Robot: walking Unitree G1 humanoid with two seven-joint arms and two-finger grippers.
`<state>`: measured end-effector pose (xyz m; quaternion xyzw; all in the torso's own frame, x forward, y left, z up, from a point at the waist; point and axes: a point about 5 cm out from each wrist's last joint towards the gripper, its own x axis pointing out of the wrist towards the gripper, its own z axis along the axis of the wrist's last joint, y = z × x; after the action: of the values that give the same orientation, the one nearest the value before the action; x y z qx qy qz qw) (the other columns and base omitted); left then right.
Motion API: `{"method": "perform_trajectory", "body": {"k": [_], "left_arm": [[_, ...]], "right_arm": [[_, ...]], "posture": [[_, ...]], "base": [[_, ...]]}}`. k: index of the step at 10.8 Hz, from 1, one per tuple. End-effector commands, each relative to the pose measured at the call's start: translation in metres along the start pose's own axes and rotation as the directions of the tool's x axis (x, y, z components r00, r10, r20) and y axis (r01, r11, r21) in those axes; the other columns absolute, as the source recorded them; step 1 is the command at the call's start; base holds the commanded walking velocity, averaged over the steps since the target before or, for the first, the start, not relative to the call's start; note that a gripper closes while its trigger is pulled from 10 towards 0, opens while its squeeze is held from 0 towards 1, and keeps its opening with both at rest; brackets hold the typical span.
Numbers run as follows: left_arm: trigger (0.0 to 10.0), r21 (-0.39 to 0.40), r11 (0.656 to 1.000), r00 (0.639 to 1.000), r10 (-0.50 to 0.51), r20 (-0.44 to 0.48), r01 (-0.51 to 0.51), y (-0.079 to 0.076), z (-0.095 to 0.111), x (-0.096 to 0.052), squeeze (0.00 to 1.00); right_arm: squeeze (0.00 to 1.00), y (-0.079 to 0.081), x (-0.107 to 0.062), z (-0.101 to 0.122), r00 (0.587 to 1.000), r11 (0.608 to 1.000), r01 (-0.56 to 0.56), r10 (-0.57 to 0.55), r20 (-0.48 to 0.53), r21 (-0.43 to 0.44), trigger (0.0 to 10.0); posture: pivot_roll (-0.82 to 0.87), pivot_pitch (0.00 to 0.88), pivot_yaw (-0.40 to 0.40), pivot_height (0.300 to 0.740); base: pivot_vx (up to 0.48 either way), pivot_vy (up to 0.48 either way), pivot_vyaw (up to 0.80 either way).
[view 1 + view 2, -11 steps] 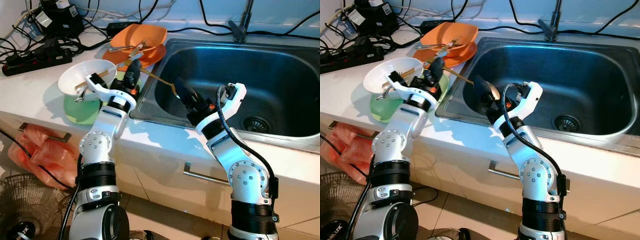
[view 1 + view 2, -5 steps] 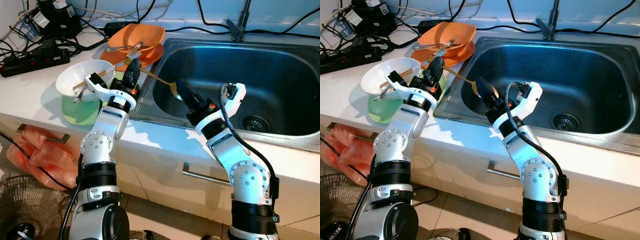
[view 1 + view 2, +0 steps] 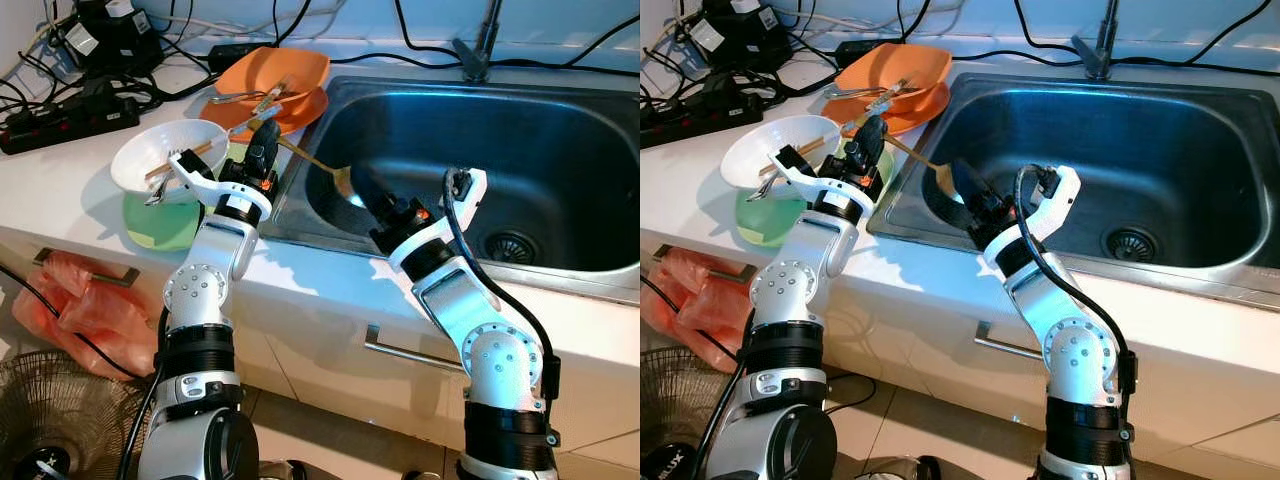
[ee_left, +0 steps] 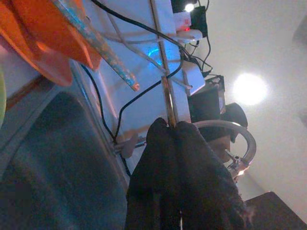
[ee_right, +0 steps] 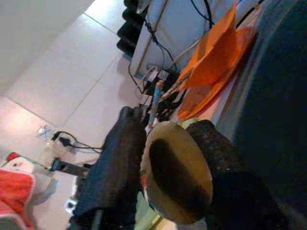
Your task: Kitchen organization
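Your left gripper [image 3: 266,140] is clamped on the handle of a golden spoon [image 3: 322,169], reaching over the sink's [image 3: 520,130] left rim. Your right gripper [image 3: 372,192], fingers spread, brackets the spoon's bowl above the sink. Orange bowls [image 3: 282,78] sit behind on the counter [image 3: 60,170].

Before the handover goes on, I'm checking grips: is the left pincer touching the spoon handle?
Touching. In the left wrist view the left pincer is closed on the thin spoon handle, which runs out from between its black fingertips.
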<state>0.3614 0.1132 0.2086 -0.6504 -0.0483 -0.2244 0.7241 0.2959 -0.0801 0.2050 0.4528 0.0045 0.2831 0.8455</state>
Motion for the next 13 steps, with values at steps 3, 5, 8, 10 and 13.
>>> {"method": "perform_trajectory", "body": {"k": [3, 5, 8, 10, 13], "left_arm": [[0.0, -0.009, 1.000, 0.996, 0.025, -0.083, -0.025, 0.003, -0.029, 0.008, 0.00], [0.0, 0.010, 0.999, 0.994, 0.045, -0.096, -0.044, 0.006, -0.031, 0.007, 0.00], [5.5, 0.058, 0.995, 0.989, 0.091, -0.114, -0.085, 0.013, -0.034, 0.006, 0.04], [9.3, 0.083, 0.991, 0.986, 0.114, -0.120, -0.105, 0.016, -0.035, 0.005, 0.77], [10.0, 0.098, 0.989, 0.985, 0.121, -0.121, -0.110, 0.017, -0.036, 0.005, 1.00]], "right_arm": [[0.00, 0.029, 0.005, -0.011, 0.988, 0.985, -0.148, 0.151, -0.026, 0.085, 0.0], [0.00, 0.033, 0.004, -0.012, 0.981, 0.977, -0.184, 0.189, -0.035, 0.107, 0.0], [0.00, 0.036, 0.002, -0.012, 0.975, 0.971, -0.210, 0.216, -0.047, 0.113, 0.0], [0.00, 0.035, 0.002, -0.010, 0.975, 0.971, -0.211, 0.218, -0.049, 0.112, 0.0], [0.00, 0.030, 0.003, -0.009, 0.982, 0.979, -0.178, 0.183, -0.041, 0.100, 0.0]], "posture": [[0.05, 0.113, 0.156, 0.740], [0.06, 0.110, 0.158, 0.740], [0.06, 0.107, 0.159, 0.740], [0.05, 0.106, 0.156, 0.740], [0.05, 0.105, 0.154, 0.740]], "base": [[0.000, 0.000, 0.00], [0.000, 0.000, 0.00], [0.000, 0.000, 0.00], [0.000, 0.000, 0.00], [0.000, 0.000, 0.00]]}}
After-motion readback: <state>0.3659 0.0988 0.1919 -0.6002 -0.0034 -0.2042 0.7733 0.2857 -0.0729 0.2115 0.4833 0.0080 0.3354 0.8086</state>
